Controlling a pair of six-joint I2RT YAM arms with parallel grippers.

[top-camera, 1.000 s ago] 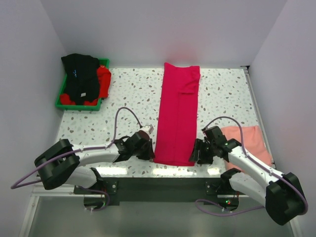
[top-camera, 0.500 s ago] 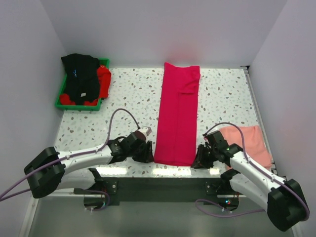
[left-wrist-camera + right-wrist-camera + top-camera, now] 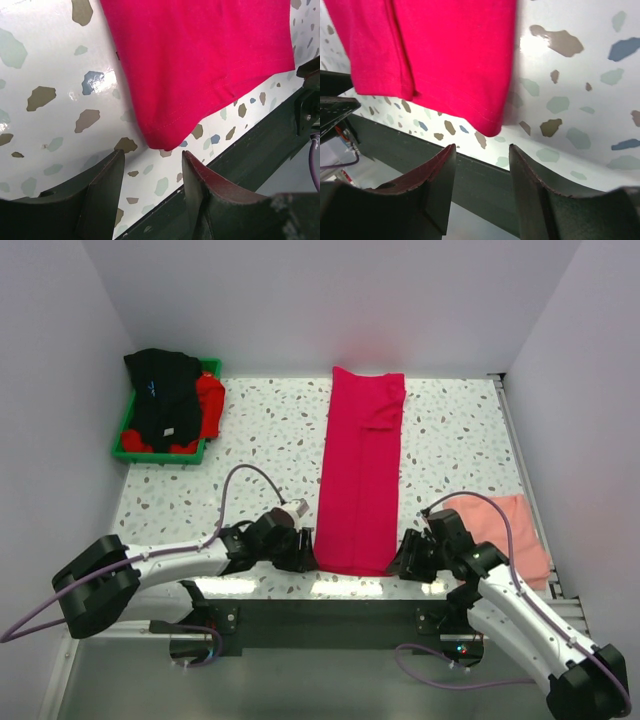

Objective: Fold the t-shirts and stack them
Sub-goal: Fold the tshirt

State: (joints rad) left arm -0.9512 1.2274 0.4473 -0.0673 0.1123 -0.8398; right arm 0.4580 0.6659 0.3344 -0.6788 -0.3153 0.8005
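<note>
crimson shirt (image 3: 360,475): folded to a long strip, flat mid-table; long axis far to near, hem end at the near edge.
left gripper (image 3: 303,552): jaws apart, nothing held; low at the near-left hem corner, which lies just ahead of the gap, not yet pinched.
right gripper (image 3: 402,562): jaws apart, nothing held; low at the near-right hem corner, likewise just ahead of the gap.
nearer arm: neither; each closest to its own corner.
key relation: hem crosswise between the two grippers, strip stretching straight away from both toward the far edge.
likely next: close on both corners, then carry the hem along the long axis.
other shirts: salmon shirt (image 3: 510,525) just beside the right arm; black shirt (image 3: 160,395) and red shirt (image 3: 210,405) in the tray (image 3: 158,456), far left, well apart.
</note>
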